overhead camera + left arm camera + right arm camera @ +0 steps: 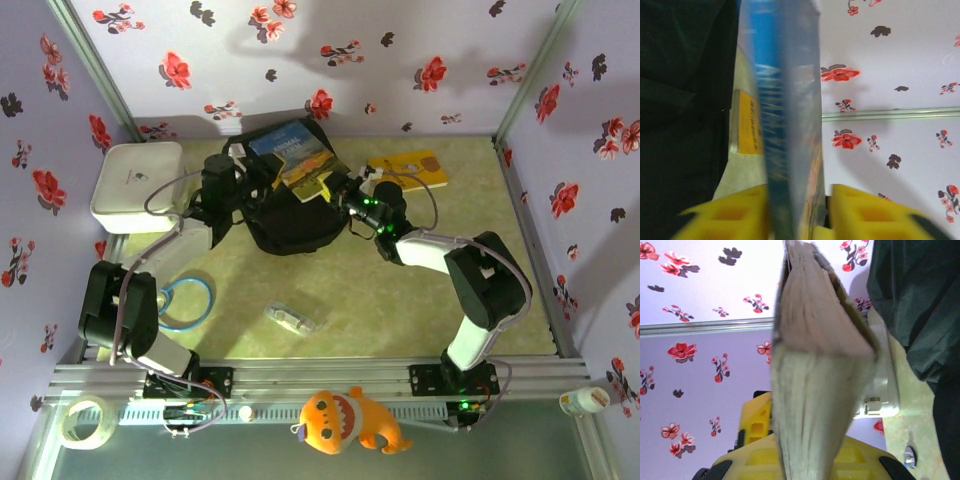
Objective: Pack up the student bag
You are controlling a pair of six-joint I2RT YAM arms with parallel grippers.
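my right gripper (810,452) is pinching the blue book (295,155) by its pages over the student bag (290,228); left gripper (800,215) sits loose around it, small gap showing.

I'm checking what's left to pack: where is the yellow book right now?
In the top view, the yellow book lies flat on the table near the back wall, just right of the student bag.
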